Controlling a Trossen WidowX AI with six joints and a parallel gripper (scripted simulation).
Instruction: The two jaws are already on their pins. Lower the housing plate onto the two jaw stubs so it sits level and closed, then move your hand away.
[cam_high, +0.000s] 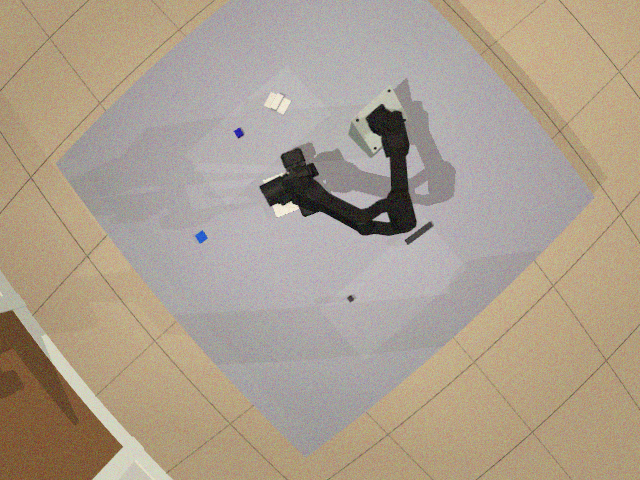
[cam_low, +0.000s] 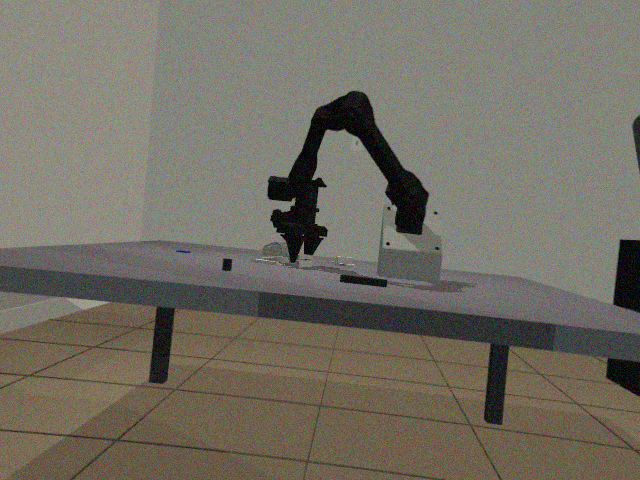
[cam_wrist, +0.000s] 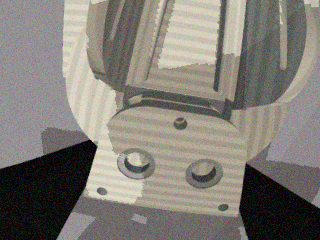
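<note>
The housing plate (cam_wrist: 167, 145) is pale, with a rounded far edge and two ringed holes. It lies between my two black fingertips in the wrist view. My gripper (cam_wrist: 167, 158) (cam_low: 302, 255) is shut on it, pointing down low over the table. Rounded stub ends show inside the left hole (cam_wrist: 136, 162) and the right hole (cam_wrist: 204, 172). Beyond the plate's far edge lies a pale assembly (cam_high: 284, 208) (cam_wrist: 82, 107) with grey curved parts on both sides. A dark gap shows along that edge. The plate's underside and its seating height are hidden.
A dark blue cube (cam_high: 238, 132), a bright blue cube (cam_high: 201, 237) and pale blocks (cam_high: 277, 102) lie apart on the table. A black bar (cam_high: 418, 233) (cam_low: 363, 280) lies near the elbow's side. A small dark block (cam_high: 351, 298) (cam_low: 226, 264) stands farther off. The arm's pale mount is (cam_high: 364, 136) (cam_low: 410, 263).
</note>
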